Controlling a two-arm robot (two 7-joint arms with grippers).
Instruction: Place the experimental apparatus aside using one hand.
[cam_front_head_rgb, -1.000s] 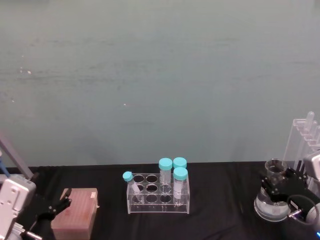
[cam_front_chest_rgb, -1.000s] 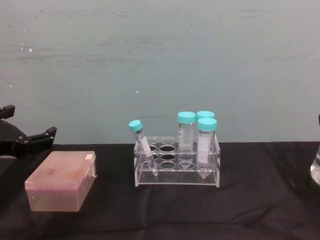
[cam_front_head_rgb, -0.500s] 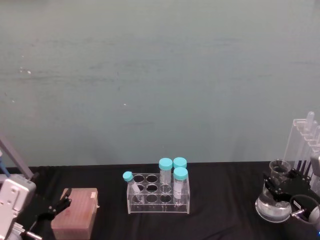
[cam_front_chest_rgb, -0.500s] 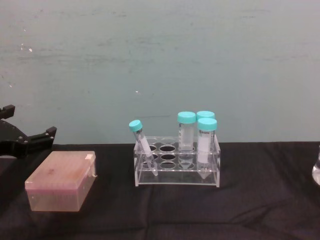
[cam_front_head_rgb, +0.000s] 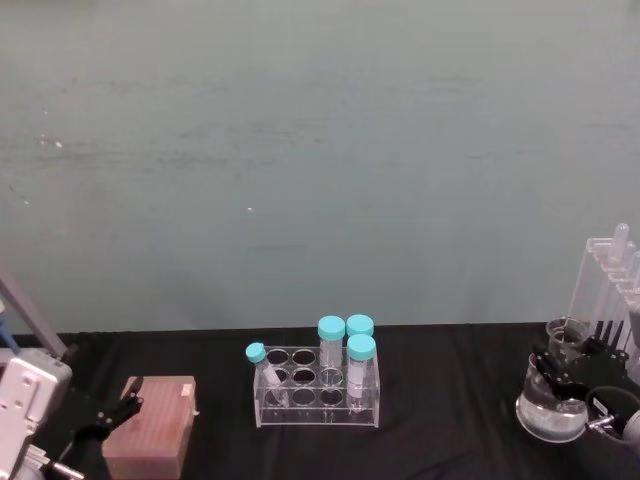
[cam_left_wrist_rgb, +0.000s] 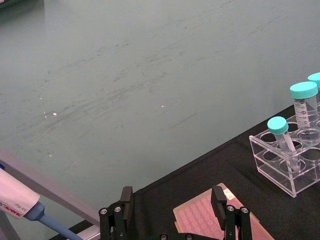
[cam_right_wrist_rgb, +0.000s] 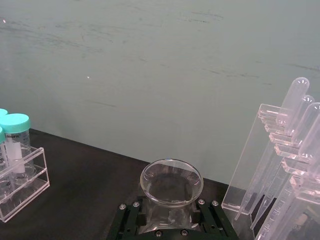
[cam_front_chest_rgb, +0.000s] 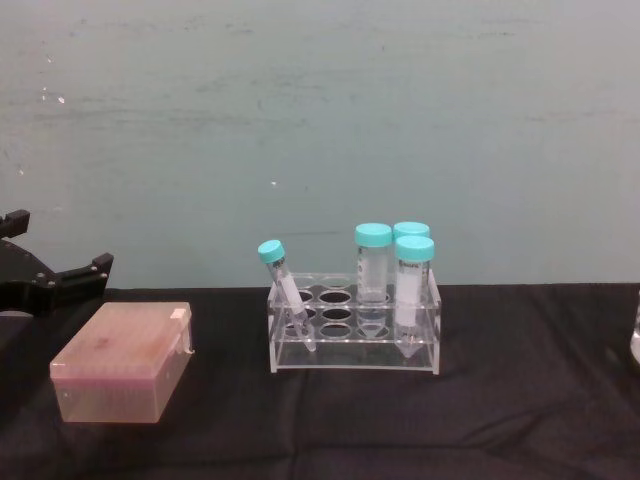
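The black surface (cam_front_head_rgb: 450, 400) carries all items. At its far right stands the tall clear stand (cam_front_head_rgb: 608, 290) with long tubes. Just beside it sits the conical flask (cam_front_head_rgb: 550, 405); the right claw (cam_front_head_rgb: 568, 362) is clenched around the flask neck. The tube rack (cam_front_head_rgb: 318, 388) with teal-capped tubes occupies the centre. The pink tip box (cam_front_head_rgb: 152, 440) lies at left, the released left claw (cam_left_wrist_rgb: 172, 207) just above it.

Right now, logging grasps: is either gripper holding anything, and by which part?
The right gripper grips the conical flask by its neck; the left gripper holds nothing.
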